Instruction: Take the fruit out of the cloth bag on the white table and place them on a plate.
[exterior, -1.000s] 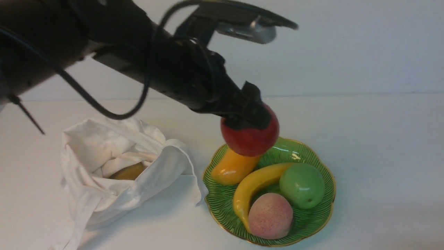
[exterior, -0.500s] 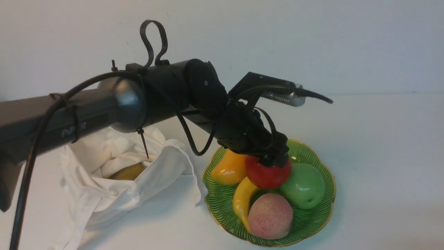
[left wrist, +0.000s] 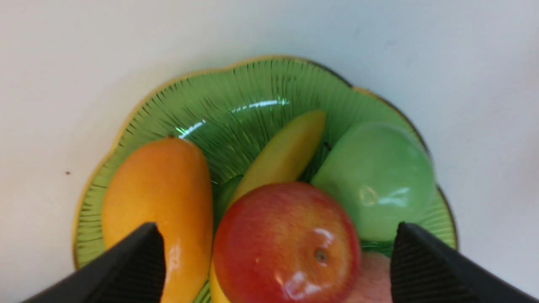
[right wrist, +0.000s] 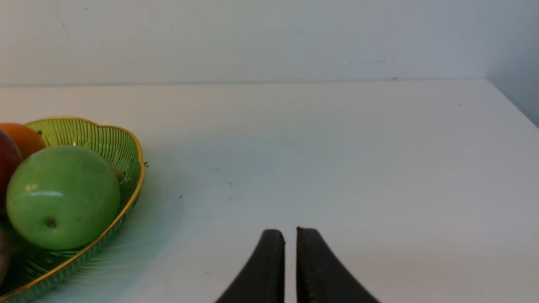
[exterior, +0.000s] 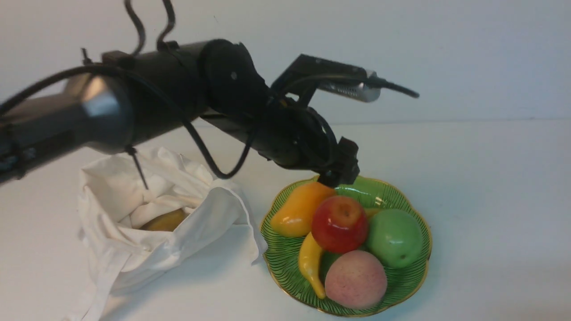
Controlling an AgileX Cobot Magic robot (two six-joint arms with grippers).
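Note:
The red apple rests on the green plate among other fruits. It also shows in the left wrist view on the plate. My left gripper hangs open just above the apple, its jaws wide apart on either side of it, not touching. The white cloth bag lies left of the plate, mouth open, with the olive-yellow fruit partly showing inside. My right gripper is shut and empty over the white table, right of the plate.
The plate also holds an orange mango, a yellow banana, a green apple and a pink peach. The left arm reaches across above the bag. A wall stands behind the table.
My left gripper brought the red apple down onto the plate, let it go and rose a little with its jaws open. The bag and its fruit have not moved.

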